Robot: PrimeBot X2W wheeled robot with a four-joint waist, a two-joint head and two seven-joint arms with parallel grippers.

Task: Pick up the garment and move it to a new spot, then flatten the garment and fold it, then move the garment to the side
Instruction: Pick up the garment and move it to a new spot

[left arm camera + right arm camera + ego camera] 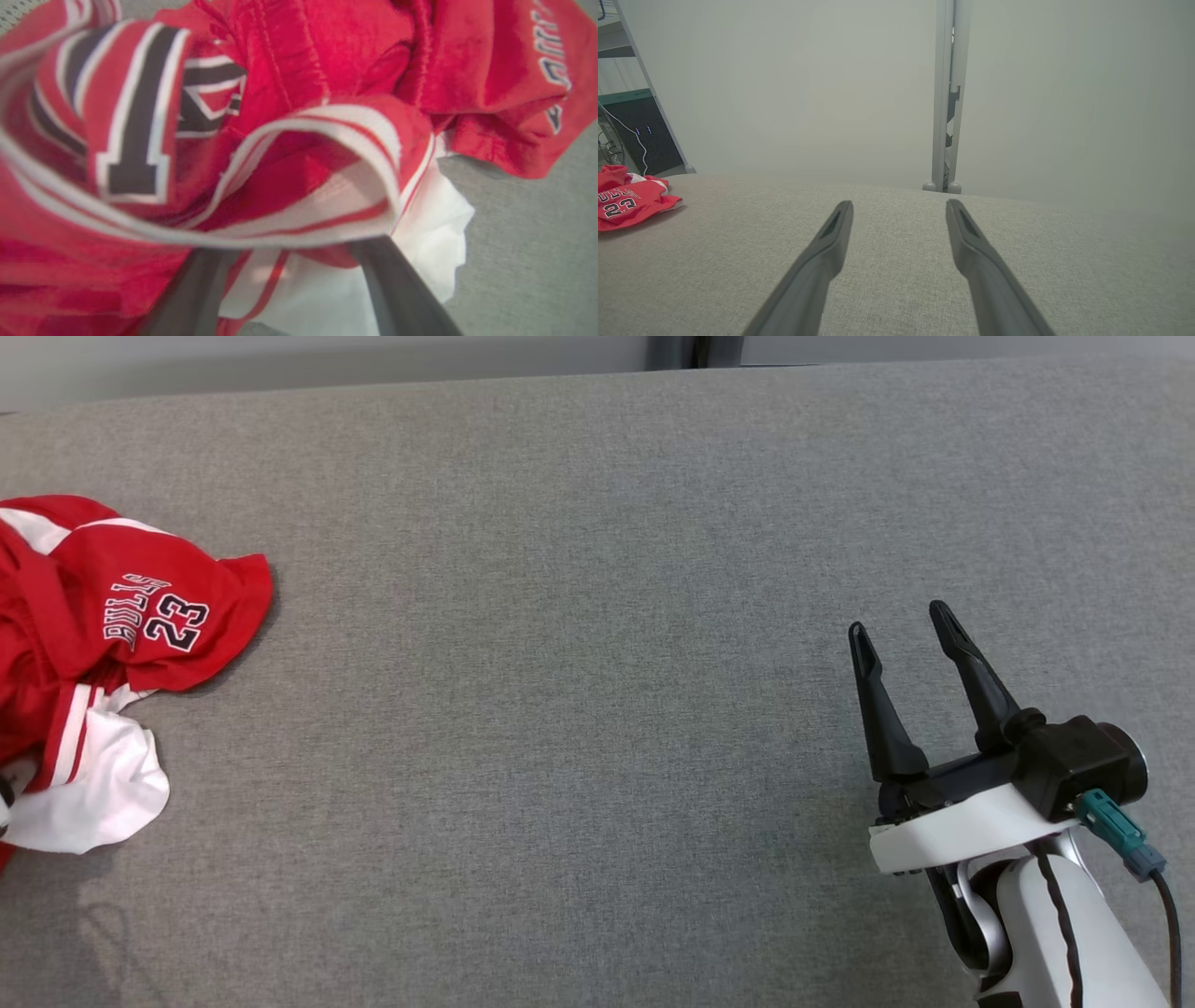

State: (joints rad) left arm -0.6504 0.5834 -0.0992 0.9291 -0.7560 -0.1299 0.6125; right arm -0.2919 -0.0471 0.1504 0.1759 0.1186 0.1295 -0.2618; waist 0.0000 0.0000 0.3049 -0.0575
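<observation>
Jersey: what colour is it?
The jersey is red with white trim; the head view shows it best.

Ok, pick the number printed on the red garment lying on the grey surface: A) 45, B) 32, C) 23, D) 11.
C: the red garment carries "23" in dark, white-edged digits, readable in the head view and again in the right wrist view.

Broad open room is left on the grey fabric surface point(579, 663) between the crumpled garment point(103, 644) at its left edge and the right gripper point(898, 620) at the right. The far edge is closed off by a wall point(784, 93) and a metal post point(947, 93).
</observation>
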